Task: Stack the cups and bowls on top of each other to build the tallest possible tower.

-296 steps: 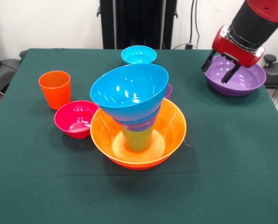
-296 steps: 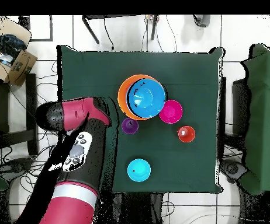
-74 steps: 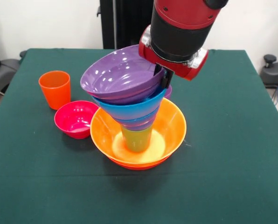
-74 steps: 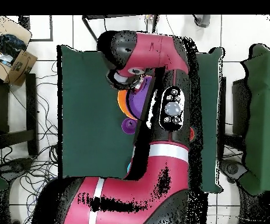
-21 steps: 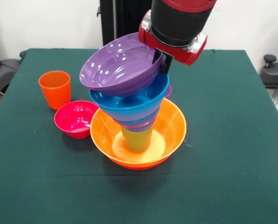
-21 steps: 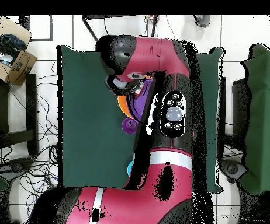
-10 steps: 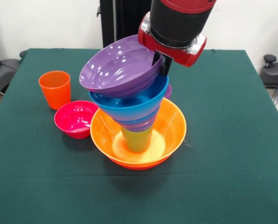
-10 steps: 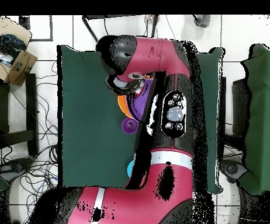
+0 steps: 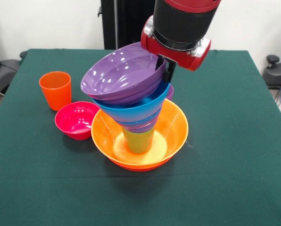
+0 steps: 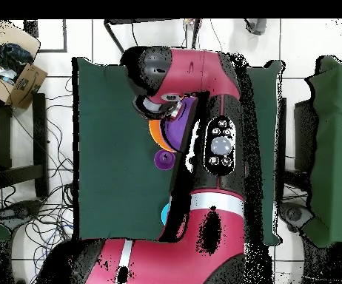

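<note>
Purple bowl (image 9: 124, 73) atop tilted tower (image 9: 136, 117), rim pinched by end effector (image 9: 168, 70) (no legible writing).

1. Purple bowl (image 9: 121, 75), sky-blue bowl (image 9: 136, 109), yellow-orange bowl (image 9: 173, 129) and magenta bowl (image 9: 77, 120): glossy smooth plastic (bright highlights on each).
2. Orange cup (image 9: 55, 90): smooth plastic, duller sheen.
3. Table (image 9: 235, 155): matt green cloth.
4. End effector (image 9: 168, 71): glossy red casing.
</note>
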